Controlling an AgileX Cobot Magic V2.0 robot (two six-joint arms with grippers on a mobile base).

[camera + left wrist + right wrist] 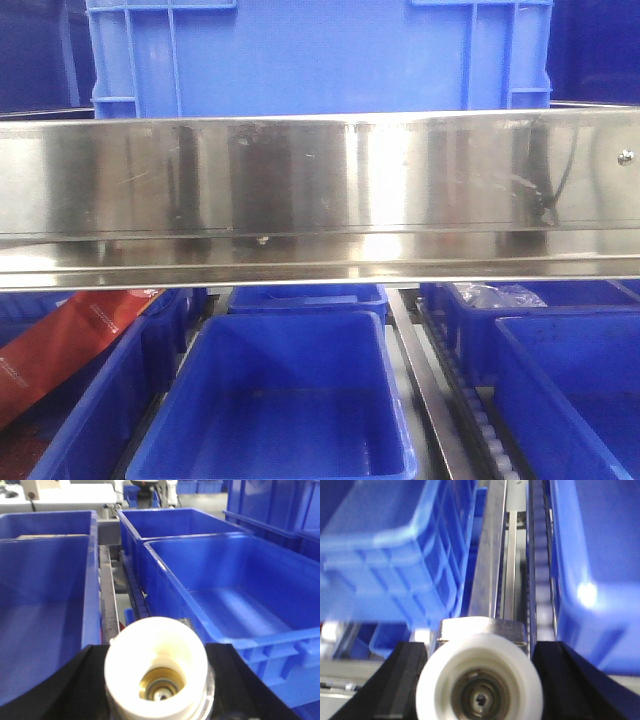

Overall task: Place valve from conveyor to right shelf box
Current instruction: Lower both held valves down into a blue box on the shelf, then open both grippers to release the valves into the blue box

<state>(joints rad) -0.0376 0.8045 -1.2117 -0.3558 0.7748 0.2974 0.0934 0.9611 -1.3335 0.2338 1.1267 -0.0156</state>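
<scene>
Since each wrist view shows a white valve filling the gap between black fingers, the pick from the conveyor looks done and only the drop is left. The left tool [157, 680] is closed to the width of a valve [156, 667] with a brassy bore, its fingers against both sides. An open blue box [240, 600] lies ahead and to its right, and a second box [45, 605] to its left. The right tool [480, 685] is clamped the same way on a second valve [479, 680], white-rimmed with a metal body. It hangs over a steel rail [492, 555], with a blue bin [600, 555] to its right. Neither valve seems to be over a box yet.

A roller conveyor shows beside the blue boxes in the front view. From the front, a shelf beam [320, 190] blocks most of the scene and neither arm appears. The rear of both tools' fingers is cut off at the bottom edge, and the right wrist view is blurred. I cannot tell which box is the goal.
</scene>
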